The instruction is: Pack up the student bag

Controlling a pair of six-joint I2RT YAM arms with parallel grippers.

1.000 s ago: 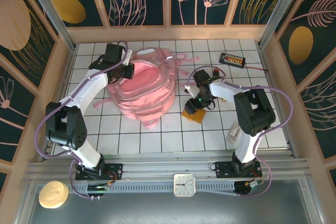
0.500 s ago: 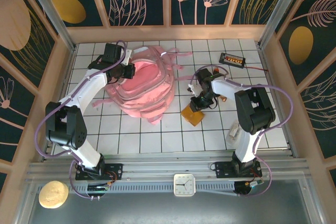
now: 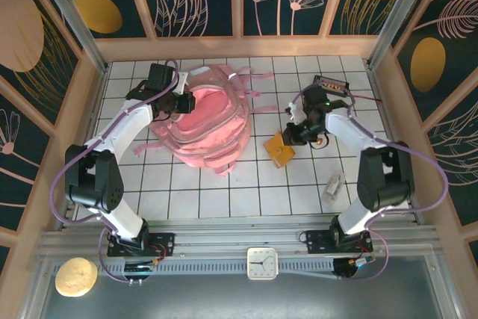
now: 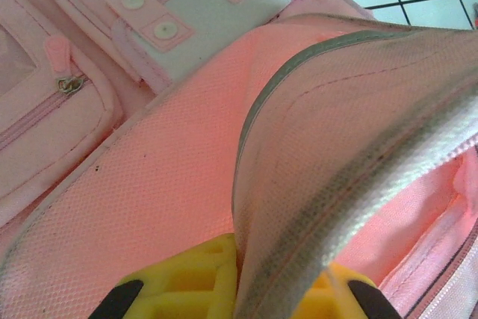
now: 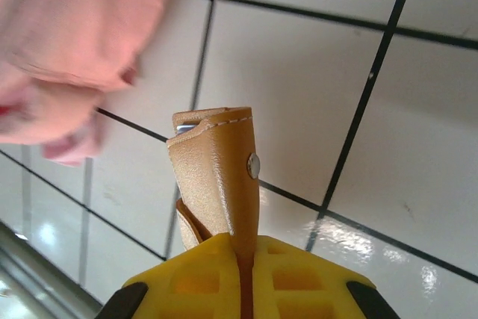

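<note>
Left gripper (image 4: 239,293) is pinched tight on the lip of the student bag (image 3: 205,121), with grey-edged pink fabric squeezed between my yellow fingers. The bag sits left of centre on the tiled table (image 3: 224,199), its mouth gaping upward. My right gripper (image 5: 243,278) is clamped on a tan leather pouch (image 5: 216,177), jaws nearly together, over the tiles just right of the bag.

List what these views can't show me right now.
- Student bag, inside: left wrist view, its own clamped rim blocks most of it.
- Tan leather case, lower end: right wrist view, sunk between the right fingers.
- Pale item beside the right arm: top view, too small to identify.
- Student bag, upper left of right wrist view: blurred.
</note>
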